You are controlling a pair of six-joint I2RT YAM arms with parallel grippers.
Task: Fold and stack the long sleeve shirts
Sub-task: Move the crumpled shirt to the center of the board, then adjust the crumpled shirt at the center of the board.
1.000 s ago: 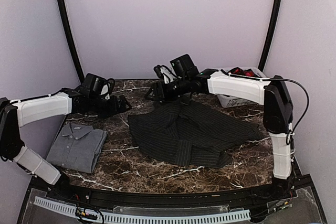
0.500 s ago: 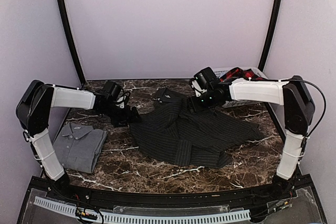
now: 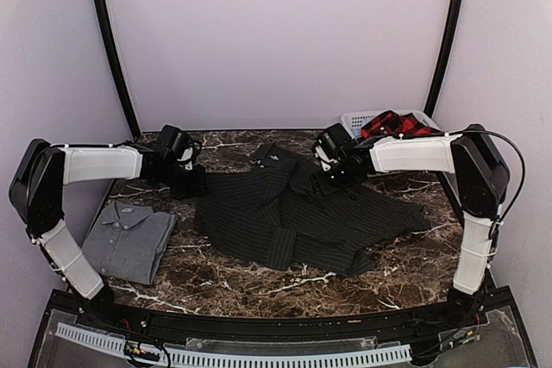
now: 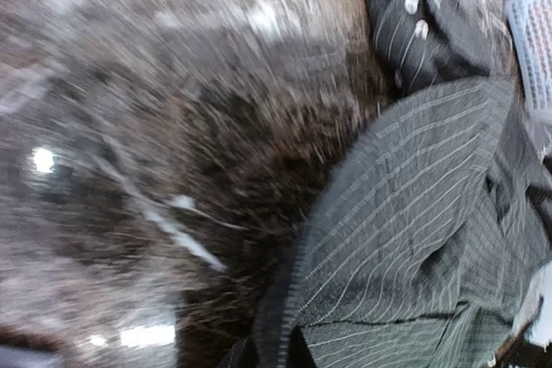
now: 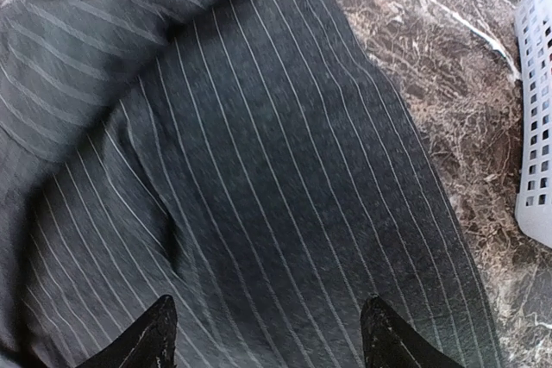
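Note:
The black pinstriped shirt (image 3: 302,217) lies spread across the middle of the marble table. My left gripper (image 3: 191,182) is shut on its left hem; in the blurred left wrist view that hem (image 4: 297,299) runs down into the closed jaws (image 4: 274,358). My right gripper (image 3: 331,173) hovers open over the shirt's upper part near the collar, and the striped cloth (image 5: 285,170) lies flat between its black fingertips (image 5: 159,327), nothing held. The grey shirt (image 3: 128,239) lies folded at the near left. The red-and-black plaid shirt (image 3: 395,123) sits in the basket.
A white slatted basket (image 3: 355,119) stands at the back right, and its wall (image 5: 539,127) shows close to the right gripper. The booth's walls enclose the marble table (image 3: 241,286) on three sides. Both arm bases stand at the near edge.
My left gripper has gone from open to shut on the pinstriped shirt's left hem and drawn it a little leftward. The right gripper has stayed open and settled lower over the shirt.

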